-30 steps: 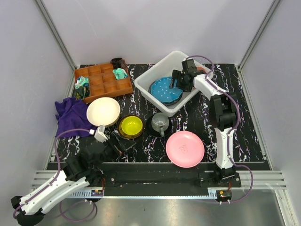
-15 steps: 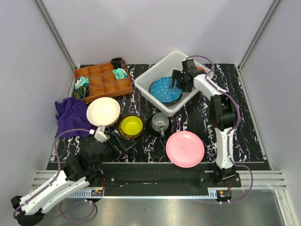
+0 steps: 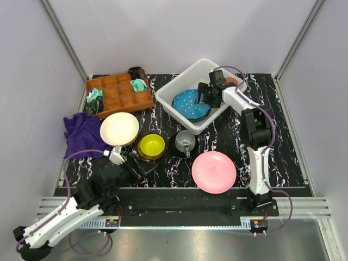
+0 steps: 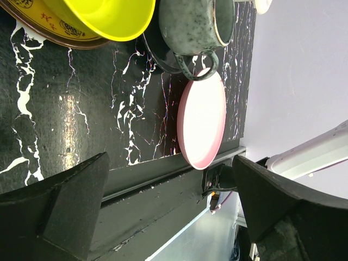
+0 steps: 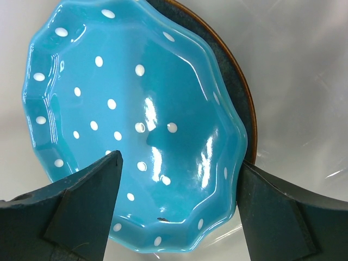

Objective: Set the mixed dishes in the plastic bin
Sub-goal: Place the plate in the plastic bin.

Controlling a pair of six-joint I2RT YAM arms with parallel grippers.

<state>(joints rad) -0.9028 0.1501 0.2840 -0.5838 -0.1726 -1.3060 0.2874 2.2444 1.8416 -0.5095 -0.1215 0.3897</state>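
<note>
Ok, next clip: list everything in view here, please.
translucent white plastic bin: one, white, back centre
blue white-dotted plate: one, blue, inside bin
dark grey-blue plate: one, dark, beneath dotted plate
cream bowl: one, cream, left of centre
small yellow bowl: one, yellow, centre
grey mug: one, grey, on saucer
black saucer: one, black, centre
pink plate: one, pink, front right
purple cloth: one, purple, left edge
brown wooden compartment tray: one, brown, back left
left pincer: one, black, open, front left
right pincer: one, black, open, over dotted plate

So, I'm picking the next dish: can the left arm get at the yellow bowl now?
Probably yes: the left arm has its jaws open right beside the yellow bowl, with nothing between them.
</note>
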